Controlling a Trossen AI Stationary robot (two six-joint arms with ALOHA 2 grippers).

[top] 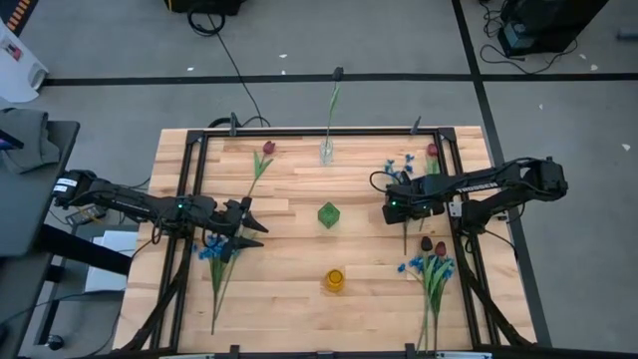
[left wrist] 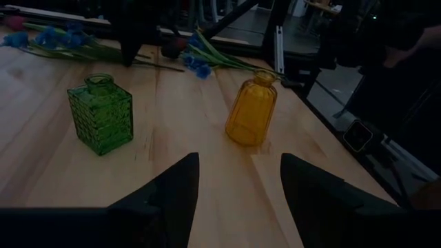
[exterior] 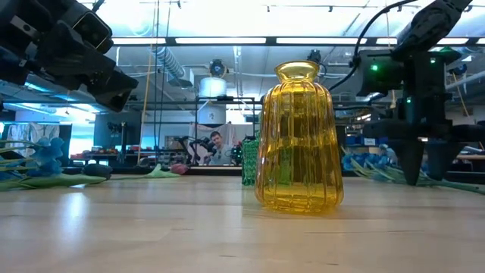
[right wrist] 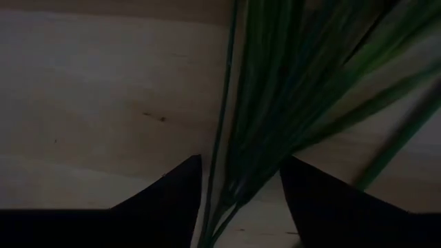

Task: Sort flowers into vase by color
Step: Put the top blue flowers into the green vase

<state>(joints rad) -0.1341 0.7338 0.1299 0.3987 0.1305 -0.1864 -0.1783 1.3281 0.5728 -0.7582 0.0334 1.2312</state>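
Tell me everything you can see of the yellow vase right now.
The yellow vase is clear amber glass with vertical ribs, a rounded body, a short narrow neck and a flared lip. It stands upright and empty on the wooden table, near its front edge, in front of the green vase. Nothing touches it; both claws are away from it.

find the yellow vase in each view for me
High view: yellow vase on the table's near middle, below the green vase.
Low view: yellow vase fills the centre, with the green vase partly hidden behind it.
Left wrist view: yellow vase stands right of the green vase.
Right wrist view: not in it.
Shared landmark: the green vase.
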